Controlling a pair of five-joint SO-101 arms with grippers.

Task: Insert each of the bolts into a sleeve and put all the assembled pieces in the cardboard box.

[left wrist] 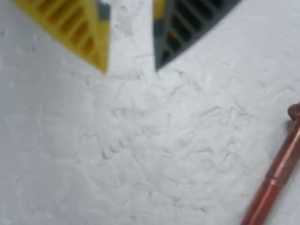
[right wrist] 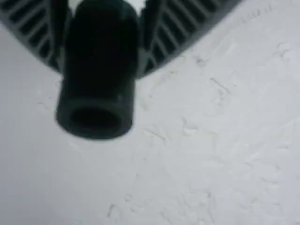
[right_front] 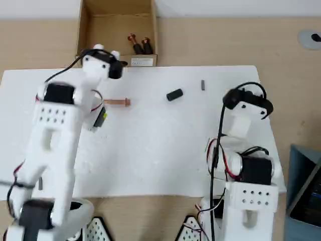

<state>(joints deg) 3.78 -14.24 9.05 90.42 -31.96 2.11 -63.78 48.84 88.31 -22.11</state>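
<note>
Black sleeve (right wrist: 96,110) sits clamped in the right gripper (right wrist: 101,70), the left gripper (left wrist: 130,70) gaping empty near a copper bolt (left wrist: 276,173).

I see a copper-coloured bolt (right_front: 118,102), a black sleeve (right wrist: 98,79), a white textured sheet (right_front: 150,150) and a tan desk (right_front: 40,45). My left hand (left wrist: 130,68) has slatted fingers (left wrist: 70,26), one yellow, one dark grey; the cardboard box (right_front: 84,35) is brown.

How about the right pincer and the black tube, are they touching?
Touching. The right wrist view shows the right pincer pressed against both sides of the black tube.
</note>
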